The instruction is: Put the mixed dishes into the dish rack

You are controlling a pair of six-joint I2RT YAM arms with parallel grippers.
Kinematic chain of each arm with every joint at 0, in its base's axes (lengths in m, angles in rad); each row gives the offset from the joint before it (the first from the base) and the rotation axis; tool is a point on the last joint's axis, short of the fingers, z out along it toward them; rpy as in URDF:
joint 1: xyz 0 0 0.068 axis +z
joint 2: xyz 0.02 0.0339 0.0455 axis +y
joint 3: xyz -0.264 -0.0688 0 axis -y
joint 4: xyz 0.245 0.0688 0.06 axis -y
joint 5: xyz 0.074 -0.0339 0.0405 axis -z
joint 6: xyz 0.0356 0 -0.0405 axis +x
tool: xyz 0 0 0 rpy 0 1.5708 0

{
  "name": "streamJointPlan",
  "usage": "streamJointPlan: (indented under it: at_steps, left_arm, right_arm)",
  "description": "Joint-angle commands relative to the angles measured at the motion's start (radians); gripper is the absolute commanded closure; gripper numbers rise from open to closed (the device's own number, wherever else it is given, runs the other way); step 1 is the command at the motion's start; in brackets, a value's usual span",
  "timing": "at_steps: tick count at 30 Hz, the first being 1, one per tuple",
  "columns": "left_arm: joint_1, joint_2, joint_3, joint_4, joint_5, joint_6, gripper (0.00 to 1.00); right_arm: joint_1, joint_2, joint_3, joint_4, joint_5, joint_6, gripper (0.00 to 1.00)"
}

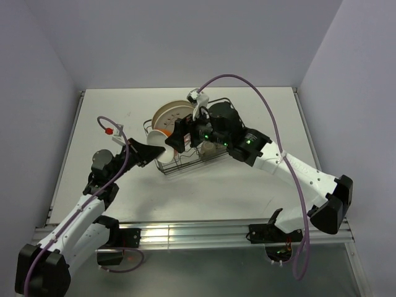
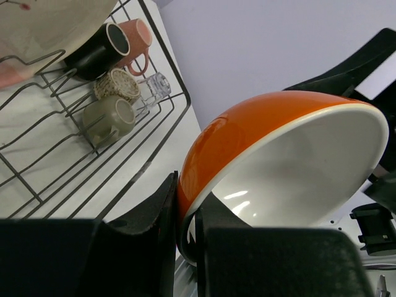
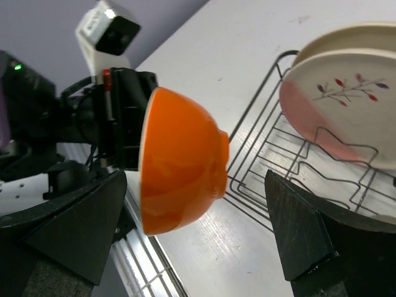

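My left gripper (image 2: 187,199) is shut on the rim of the small orange-outside white bowl (image 2: 247,133) and holds it in the air, tipped on its side, at the left end of the black wire dish rack (image 1: 185,166). My right gripper (image 3: 192,232) is open, its fingers spread either side of the bowl (image 3: 179,161) without touching it. Two cream plates (image 3: 346,105) stand in the rack's dividers, the pink-tinted one in front. A pink mug (image 2: 135,37), a dark mug (image 2: 99,52), an olive mug (image 2: 108,119) and a clear glass (image 2: 156,85) lie in the rack's far end.
A round woven-looking item (image 2: 117,85) lies among the mugs. The table's metal front rail (image 1: 198,234) runs below the rack. The right arm (image 1: 272,154) reaches over the rack from the right. Purple cables arc above both arms.
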Motion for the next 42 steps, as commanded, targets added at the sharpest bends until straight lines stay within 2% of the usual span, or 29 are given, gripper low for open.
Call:
streamJointPlan:
  at_steps: [1,14,21,24,25,27,28,29,30,32,33,34,36,37,39,42]
  left_arm:
    - [-0.008,-0.012,0.039,0.155,-0.021,-0.005,1.0]
    - [-0.032,0.023,-0.004,0.304,0.018,-0.089,1.0]
    - [-0.037,0.034,-0.007,0.331,0.024,-0.108,1.0]
    - [-0.039,0.043,-0.017,0.344,0.024,-0.114,1.0]
    - [-0.039,0.045,-0.02,0.353,0.024,-0.118,1.0]
    - [-0.039,0.049,-0.025,0.356,0.022,-0.12,1.0]
    - [-0.039,0.054,-0.025,0.356,0.022,-0.121,1.0]
    - [-0.04,0.057,-0.024,0.356,0.024,-0.121,1.0]
    - [-0.039,0.062,-0.022,0.356,0.024,-0.121,0.98]
    - [-0.039,0.063,-0.016,0.348,0.024,-0.121,0.91]
    - [-0.039,0.065,-0.016,0.342,0.024,-0.121,0.79]
    - [-0.039,0.063,-0.011,0.335,0.018,-0.121,0.73]
    - [-0.039,0.059,-0.004,0.304,0.012,-0.117,0.59]
    - [-0.039,0.051,-0.001,0.293,0.009,-0.108,0.56]
    - [-0.039,0.039,0.009,0.261,0.009,-0.097,0.46]
    - [-0.04,0.017,0.021,0.22,0.001,-0.074,0.37]
  right_arm:
    - [0.005,0.013,0.051,-0.026,0.132,0.043,0.0]
    - [0.005,0.083,0.03,0.04,-0.076,0.163,0.0]
    - [0.003,0.089,0.028,0.062,-0.128,0.171,0.07]
    - [0.003,0.085,0.031,0.068,-0.157,0.148,0.18]
    - [0.003,0.083,0.03,0.069,-0.163,0.143,0.25]
    - [0.002,0.08,0.027,0.074,-0.176,0.135,0.33]
    - [0.002,0.08,0.025,0.076,-0.183,0.134,0.44]
    - [0.002,0.08,0.024,0.077,-0.185,0.128,0.49]
    - [0.002,0.079,0.022,0.077,-0.185,0.123,0.59]
    - [0.002,0.079,0.022,0.076,-0.185,0.117,0.65]
    - [0.0,0.079,0.022,0.076,-0.185,0.114,0.67]
    - [-0.004,0.079,0.024,0.074,-0.183,0.112,0.74]
    - [-0.015,0.079,0.027,0.071,-0.186,0.111,0.79]
    - [-0.027,0.08,0.028,0.071,-0.186,0.108,0.85]
    - [-0.043,0.082,0.03,0.071,-0.186,0.101,0.88]
    - [-0.07,0.082,0.031,0.068,-0.191,0.097,0.9]
